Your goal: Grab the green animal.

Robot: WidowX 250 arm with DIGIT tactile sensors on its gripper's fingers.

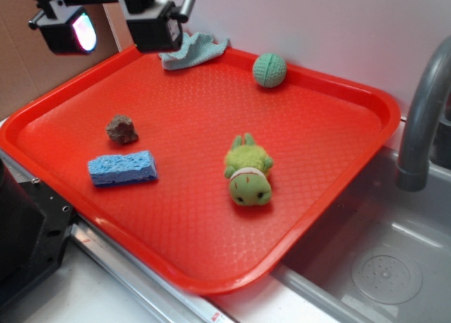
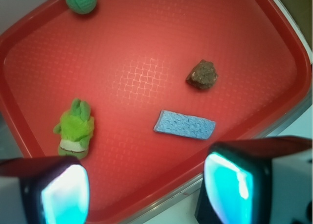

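Note:
The green animal (image 1: 248,171) is a fuzzy lime plush lying on its back on the red tray (image 1: 197,252), right of centre, head toward the front edge. The wrist view has the green animal (image 2: 75,127) at lower left, its head partly behind a fingertip. My gripper (image 1: 116,23) hovers high over the tray's near left side, well away from the toy. Its two glowing pads (image 2: 66,194) stand wide apart, so it is open with nothing held; gripper (image 2: 146,190).
On the tray also lie a blue sponge (image 1: 122,168), a brown rock (image 1: 122,129), a mint green knitted ball (image 1: 269,70) and a pale teal cloth (image 1: 192,51) at the back. A grey faucet (image 1: 423,111) and sink (image 1: 380,266) are at right.

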